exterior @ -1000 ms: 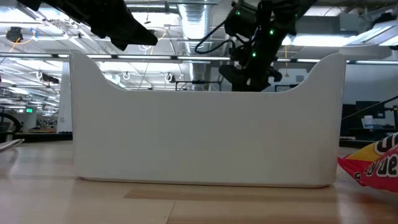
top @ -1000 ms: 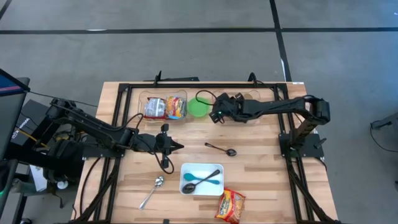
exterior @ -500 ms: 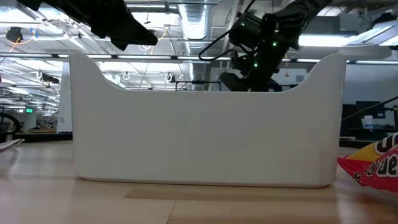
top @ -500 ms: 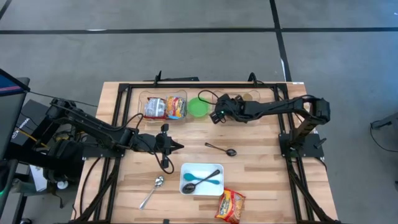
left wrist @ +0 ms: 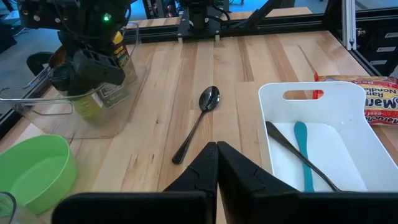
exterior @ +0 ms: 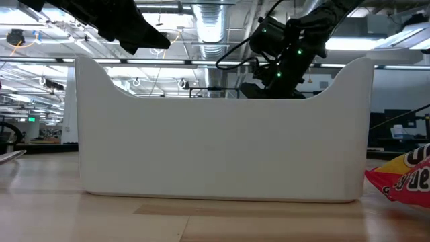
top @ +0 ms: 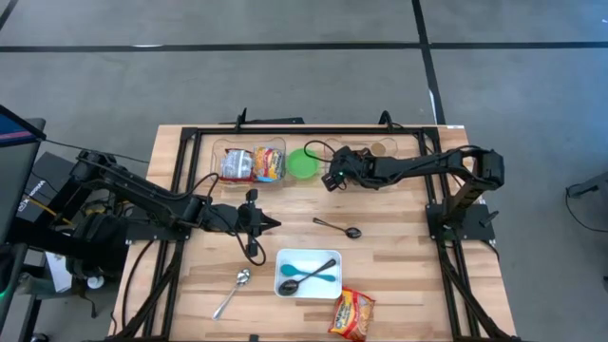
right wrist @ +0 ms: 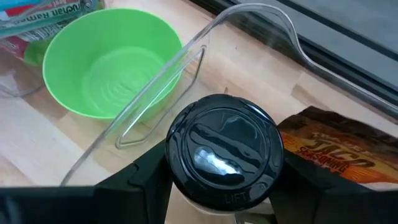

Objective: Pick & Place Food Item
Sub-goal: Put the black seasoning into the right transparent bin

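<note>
We've got the right gripper (right wrist: 221, 186) at the far side of the table, fingers clamped either side of a black-lidded jar (right wrist: 222, 149) being lowered into the clear bin (right wrist: 249, 18), next to a brown packet (right wrist: 329, 152). Grip looks set on the jar from the side so it can be set down in the bin. Green bowl (top: 303, 163) sits just left. Left gripper (top: 269, 224) waits mid-table, pinched closed w/ nothing in it, near the spoon (top: 338, 228).
</note>
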Robot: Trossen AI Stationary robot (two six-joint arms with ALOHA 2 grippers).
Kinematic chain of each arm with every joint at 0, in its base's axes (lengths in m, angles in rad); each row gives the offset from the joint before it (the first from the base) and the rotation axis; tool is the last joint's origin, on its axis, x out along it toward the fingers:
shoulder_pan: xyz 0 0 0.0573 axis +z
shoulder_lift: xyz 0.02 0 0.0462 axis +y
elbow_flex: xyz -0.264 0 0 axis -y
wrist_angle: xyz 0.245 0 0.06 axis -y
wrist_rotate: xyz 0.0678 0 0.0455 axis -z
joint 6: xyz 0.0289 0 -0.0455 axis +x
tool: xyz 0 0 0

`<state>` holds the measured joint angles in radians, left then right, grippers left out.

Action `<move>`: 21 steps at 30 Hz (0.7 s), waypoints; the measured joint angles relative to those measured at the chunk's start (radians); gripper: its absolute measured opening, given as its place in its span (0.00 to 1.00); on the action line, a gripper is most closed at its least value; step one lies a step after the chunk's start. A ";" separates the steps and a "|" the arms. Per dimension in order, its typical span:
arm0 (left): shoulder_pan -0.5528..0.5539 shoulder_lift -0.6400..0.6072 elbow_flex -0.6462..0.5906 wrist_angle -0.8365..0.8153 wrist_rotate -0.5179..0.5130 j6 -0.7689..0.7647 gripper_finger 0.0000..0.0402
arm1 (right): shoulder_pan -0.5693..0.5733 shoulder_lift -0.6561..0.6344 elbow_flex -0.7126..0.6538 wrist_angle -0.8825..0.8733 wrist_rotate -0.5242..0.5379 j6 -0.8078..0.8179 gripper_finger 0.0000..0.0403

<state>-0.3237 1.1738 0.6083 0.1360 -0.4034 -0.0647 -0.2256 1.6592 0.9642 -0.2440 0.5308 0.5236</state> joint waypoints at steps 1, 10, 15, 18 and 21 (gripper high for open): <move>0.000 0.000 0.000 0.000 0.000 0.000 0.01 | 0.000 0.000 0.000 0.000 0.000 0.000 0.51; 0.000 0.000 0.000 0.000 0.000 0.000 0.01 | -0.009 0.000 0.000 -0.003 0.000 0.034 0.56; 0.000 0.000 0.000 0.000 0.000 0.000 0.01 | -0.008 0.000 0.001 -0.006 0.000 0.036 0.60; 0.000 0.000 0.000 0.000 0.000 0.000 0.01 | -0.008 0.000 0.001 -0.006 -0.008 0.036 0.60; 0.000 0.000 0.000 0.000 0.000 0.000 0.01 | -0.008 0.000 0.001 -0.008 -0.008 0.036 0.60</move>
<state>-0.3239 1.1736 0.6083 0.1356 -0.4034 -0.0645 -0.2340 1.6592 0.9649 -0.2515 0.5225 0.5598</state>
